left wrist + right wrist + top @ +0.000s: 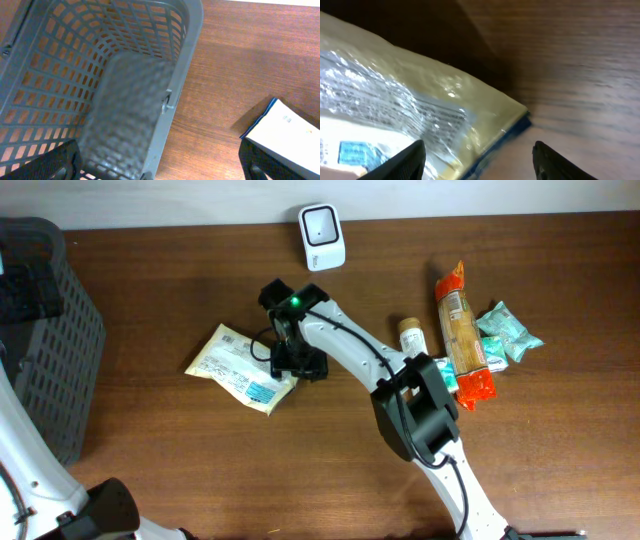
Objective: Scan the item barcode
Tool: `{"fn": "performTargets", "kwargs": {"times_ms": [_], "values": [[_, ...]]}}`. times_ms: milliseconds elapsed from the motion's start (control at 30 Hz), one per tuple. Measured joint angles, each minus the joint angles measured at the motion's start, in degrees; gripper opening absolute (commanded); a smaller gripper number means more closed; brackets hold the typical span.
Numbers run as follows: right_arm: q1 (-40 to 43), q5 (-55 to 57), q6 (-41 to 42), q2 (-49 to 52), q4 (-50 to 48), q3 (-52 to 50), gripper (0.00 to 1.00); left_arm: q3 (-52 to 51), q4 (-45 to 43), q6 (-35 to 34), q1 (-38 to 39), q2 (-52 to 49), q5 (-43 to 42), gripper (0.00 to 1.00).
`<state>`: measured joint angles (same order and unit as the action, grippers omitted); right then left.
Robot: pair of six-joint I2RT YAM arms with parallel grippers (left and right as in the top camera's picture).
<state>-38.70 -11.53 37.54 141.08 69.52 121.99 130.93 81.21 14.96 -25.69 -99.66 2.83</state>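
Packet [238, 366] lies flat on the brown wooden table [200, 470], well apart from the white scanner [322, 235] at the far edge. I hold the right gripper [298, 360] low over its corner, fingers apart and astride that corner, not clamped, presumably to pick it up. My left gripper [162, 165] hangs wide open over the grey basket [190, 60] rim, out of the way, while other groceries [465, 330] cluster well apart on the wood and a pale wall runs behind.

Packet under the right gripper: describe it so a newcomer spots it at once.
On the table, look left of centre, between the grey basket and the snacks at right. The packet lies alone under the right gripper, pale yellow with a blue label, unlike the orange pack and teal packs.
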Motion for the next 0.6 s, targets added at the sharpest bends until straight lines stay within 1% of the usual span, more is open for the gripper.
{"fn": "performTargets", "kwargs": {"times_ms": [33,133,167,233,300,367,500,600], "values": [[-0.6,0.3,0.8,0.0,-1.6,-1.6,0.57,0.0,0.0,0.0,0.0,0.0,0.0,0.99],[-1.1,1.0,1.7,-1.3,-4.0,-4.7,0.31,0.0,0.0,0.0,0.0,0.0,0.0,0.99],[-1.1,1.0,1.6,-1.5,-4.3,-5.2,0.25,0.0,0.0,0.0,0.0,0.0,0.0,0.99],[-1.1,1.2,1.4,-1.6,-4.5,-5.4,0.04,0.0,0.0,0.0,0.0,0.0,0.0,0.99],[-1.0,1.4,-1.1,-1.6,-4.1,-5.6,0.04,0.0,0.0,0.0,0.0,0.0,0.0,0.99],[0.1,-0.9,-7.0,-1.5,-3.7,-5.6,0.04,0.0,0.0,0.0,0.0,0.0,0.0,0.99],[4.2,-3.8,-25.3,-1.0,3.9,-2.9,0.04,0.0,0.0,0.0,0.0,0.0,0.0,0.99],[9.7,-4.2,-39.1,-1.0,5.2,-1.2,0.04,0.0,0.0,0.0,0.0,0.0,0.0,0.99]]}}
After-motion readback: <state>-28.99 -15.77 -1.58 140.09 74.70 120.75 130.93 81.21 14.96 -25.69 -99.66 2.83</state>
